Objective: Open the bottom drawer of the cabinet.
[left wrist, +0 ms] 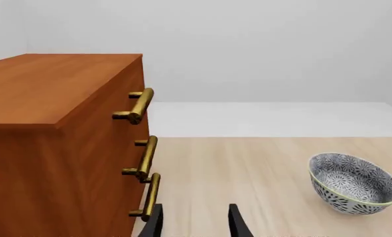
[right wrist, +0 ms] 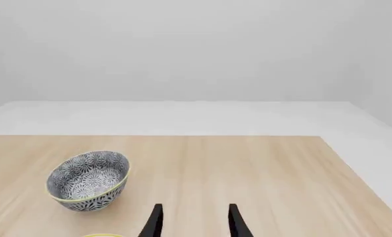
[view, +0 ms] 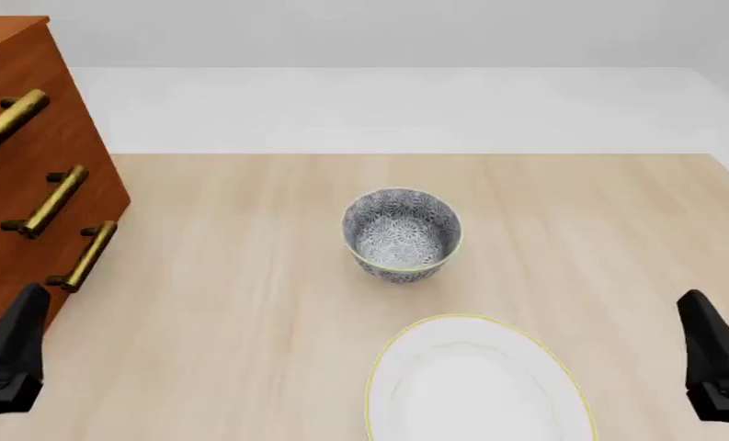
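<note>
A simulated tabletop scene with 2 robot arms and a wooden table (view: pixel 254 276) of pale grain. The left gripper (left wrist: pixel 194 222) hangs low over the table with its 2 black fingers apart and nothing between them; both fingertips are still short of the brass bar handle (left wrist: pixel 150 196) of the bottom drawer (left wrist: pixel 126 197). That drawer is the lowest of 3 in the cabinet (left wrist: pixel 51 123), a large reddish-brown chest standing immediately ahead of and beside the left gripper, on the side away from the other arm. All 3 drawer fronts sit flush and closed, each with its own brass handle, stacked one above the other above the gripper's fingertips. Ahead of the left gripper and toward the other arm rests a patterned bowl (left wrist: pixel 353 183), blue-grey inside with a pale yellow-green rim, well apart from the cabinet. The right gripper (right wrist: pixel 194 222) also holds its 2 fingers apart and empty above bare table, with the same bowl ahead of it toward the left arm. In the front view a white plate (view: pixel 477 386) with a thin yellow rim lies between the 2 grippers, nearer than the bowl.
</note>
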